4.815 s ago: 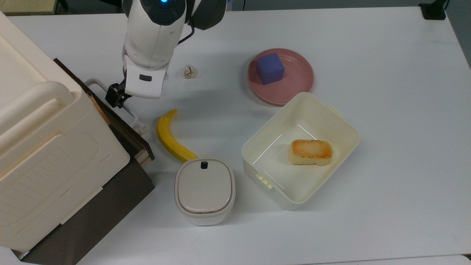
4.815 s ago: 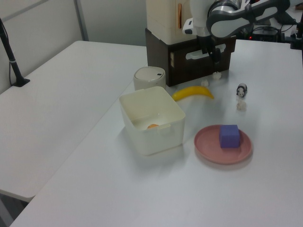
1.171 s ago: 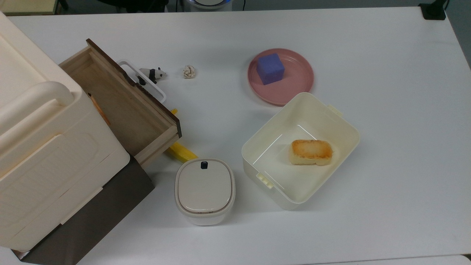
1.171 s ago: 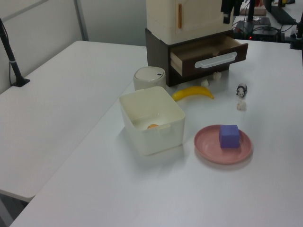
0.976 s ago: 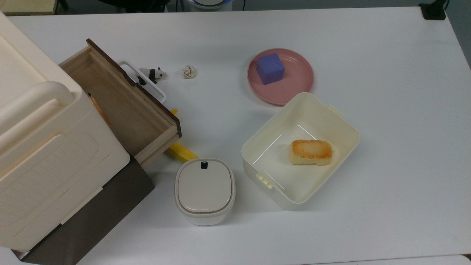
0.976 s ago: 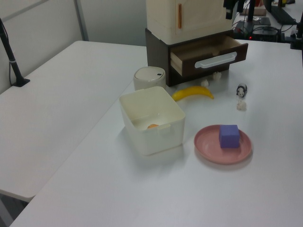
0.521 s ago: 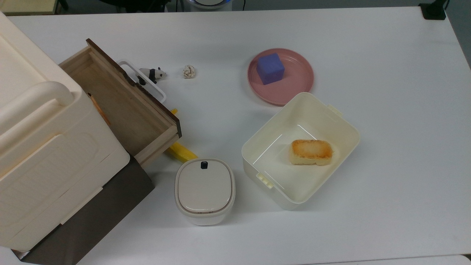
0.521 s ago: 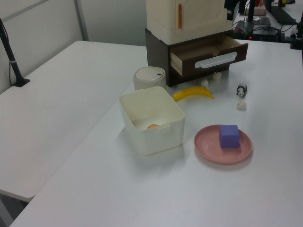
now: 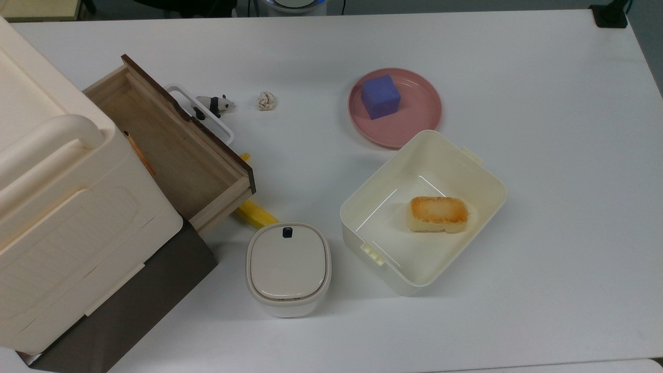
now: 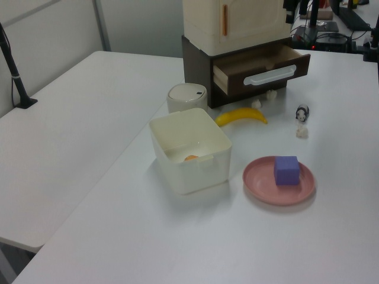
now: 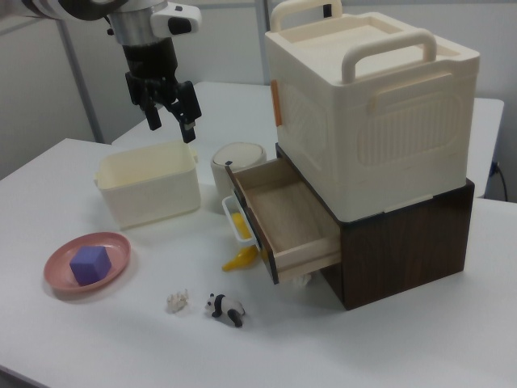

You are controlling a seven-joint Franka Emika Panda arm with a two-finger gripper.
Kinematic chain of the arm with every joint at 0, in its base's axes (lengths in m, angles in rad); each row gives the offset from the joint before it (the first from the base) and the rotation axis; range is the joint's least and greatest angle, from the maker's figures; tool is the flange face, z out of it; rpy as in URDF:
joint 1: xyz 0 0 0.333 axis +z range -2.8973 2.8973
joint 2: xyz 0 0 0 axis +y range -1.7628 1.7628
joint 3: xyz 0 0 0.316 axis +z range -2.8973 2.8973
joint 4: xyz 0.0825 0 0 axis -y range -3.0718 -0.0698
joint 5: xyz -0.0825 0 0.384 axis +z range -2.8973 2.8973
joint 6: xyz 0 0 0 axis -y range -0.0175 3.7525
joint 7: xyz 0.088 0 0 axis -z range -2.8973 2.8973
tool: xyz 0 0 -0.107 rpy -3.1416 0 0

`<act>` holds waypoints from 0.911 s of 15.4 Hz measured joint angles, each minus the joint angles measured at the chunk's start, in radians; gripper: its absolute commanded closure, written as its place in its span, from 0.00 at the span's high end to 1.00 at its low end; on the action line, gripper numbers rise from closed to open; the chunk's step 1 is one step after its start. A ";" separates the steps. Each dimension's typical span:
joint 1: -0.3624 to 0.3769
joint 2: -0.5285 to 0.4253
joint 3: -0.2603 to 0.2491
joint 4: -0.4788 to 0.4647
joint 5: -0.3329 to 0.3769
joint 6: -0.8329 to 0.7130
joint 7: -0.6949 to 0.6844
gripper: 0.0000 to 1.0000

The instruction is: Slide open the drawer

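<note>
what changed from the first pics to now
The drawer went from shut to pulled out over the banana, its handle let go. The gripper left the handle and hangs high, jaws open. Plate, cube, bin and lidded pot stayed put.

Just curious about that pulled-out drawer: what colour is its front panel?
Dark brown, with a white loop handle. The drawer front shows best in the left view.

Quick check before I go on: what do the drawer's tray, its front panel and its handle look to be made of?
The drawer tray looks like unfinished light wood: pale, matte, with faint grain. Its front panel appears to be dark brown wood or veneer, matching the cabinet below. The handle seems to be smooth white plastic, a rounded loop with a slight sheen, though coated metal can't be ruled out.
</note>
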 measured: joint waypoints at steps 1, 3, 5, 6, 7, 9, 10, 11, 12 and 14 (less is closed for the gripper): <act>0.000 0.000 -0.002 0.000 0.000 0.001 -0.010 1.00; -0.001 0.000 -0.007 -0.001 0.000 0.009 -0.015 1.00; -0.002 0.000 -0.014 -0.001 0.000 0.017 -0.017 1.00; -0.003 0.000 -0.016 -0.001 0.000 0.018 -0.018 1.00; -0.003 0.000 -0.016 -0.001 0.000 0.018 -0.018 1.00; -0.003 0.000 -0.016 -0.001 0.000 0.018 -0.018 1.00; -0.003 0.000 -0.016 -0.001 0.000 0.018 -0.018 1.00; -0.003 0.000 -0.016 -0.001 0.000 0.018 -0.018 1.00; -0.003 0.000 -0.016 -0.002 0.000 0.018 -0.018 1.00; -0.001 0.000 -0.016 -0.002 0.000 0.018 -0.018 1.00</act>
